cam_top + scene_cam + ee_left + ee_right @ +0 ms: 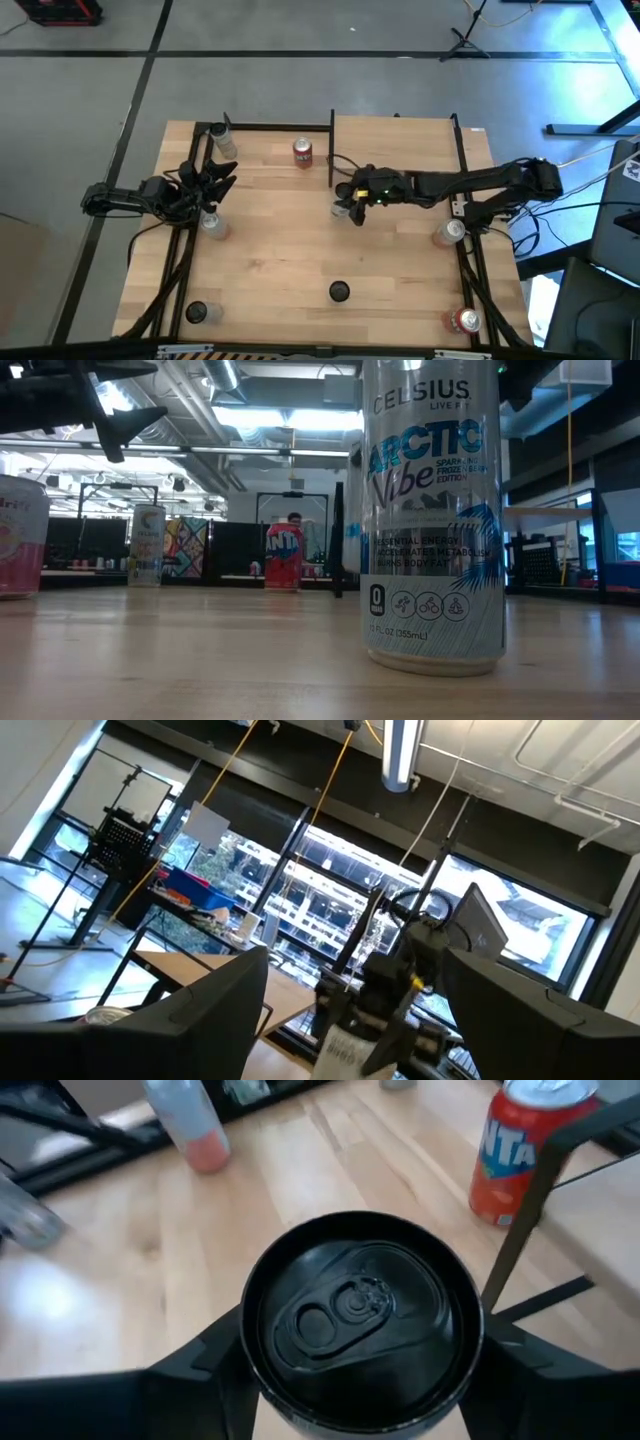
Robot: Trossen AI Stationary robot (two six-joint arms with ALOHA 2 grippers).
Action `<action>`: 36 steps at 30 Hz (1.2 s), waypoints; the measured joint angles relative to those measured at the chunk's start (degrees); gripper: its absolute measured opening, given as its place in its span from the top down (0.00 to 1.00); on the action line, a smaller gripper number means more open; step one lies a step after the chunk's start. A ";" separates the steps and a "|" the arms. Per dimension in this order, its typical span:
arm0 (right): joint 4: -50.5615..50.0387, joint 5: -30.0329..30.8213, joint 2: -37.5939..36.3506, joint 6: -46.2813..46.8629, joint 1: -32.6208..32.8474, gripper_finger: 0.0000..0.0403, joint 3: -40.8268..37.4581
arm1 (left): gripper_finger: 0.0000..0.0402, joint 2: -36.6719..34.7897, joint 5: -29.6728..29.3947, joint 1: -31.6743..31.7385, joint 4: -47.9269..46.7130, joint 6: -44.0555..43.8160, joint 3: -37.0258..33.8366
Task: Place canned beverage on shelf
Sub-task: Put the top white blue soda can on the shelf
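My right gripper (352, 208) is positioned near the table's centre, just beside the near edge of the shelf (400, 150), and is closed around a black-topped can (360, 1320). In the right wrist view, one finger presses each side of the can just below its rim. This grip height appears chosen to keep the can upright and leave its base free for setting down. The low view shows a silver Celsius can (432, 510) standing on the table (270, 240); it is another can, and the held can has already been lifted. A black post of the shelf and an orange Fanta can (520, 1150) stand just beyond the held can, so the lift must clear the post before moving over the raised board. My left gripper (215, 185) waits at the table's left edge with its fingers apart and holding nothing, clear of the working path. Most other cans stand near the table's corners and edges. The shelf board carries no can at present.
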 joint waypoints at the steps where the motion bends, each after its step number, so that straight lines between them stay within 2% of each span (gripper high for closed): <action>1: -0.17 0.01 -1.04 0.12 0.00 0.42 0.02 | 0.27 0.02 0.00 0.02 -0.12 0.00 0.00; 5: -1.94 0.89 -5.29 1.23 0.00 0.42 0.14 | 0.27 0.00 0.09 0.00 -0.96 0.04 0.00; 9: -9.52 2.82 -8.09 1.83 0.00 0.41 3.00 | 0.27 0.02 0.13 0.00 -1.05 0.04 0.00; 16: -23.83 6.01 -8.61 -0.41 0.00 0.42 12.23 | 0.27 0.02 0.22 0.00 -1.03 0.04 0.00; 25: -32.41 12.52 -9.90 -4.39 -0.11 0.42 18.27 | 0.27 0.02 0.14 0.00 -1.01 -0.12 0.00; 36: -38.58 11.67 -18.29 -3.64 -8.86 0.42 18.27 | 0.27 0.02 -0.18 0.01 -1.23 -0.01 0.02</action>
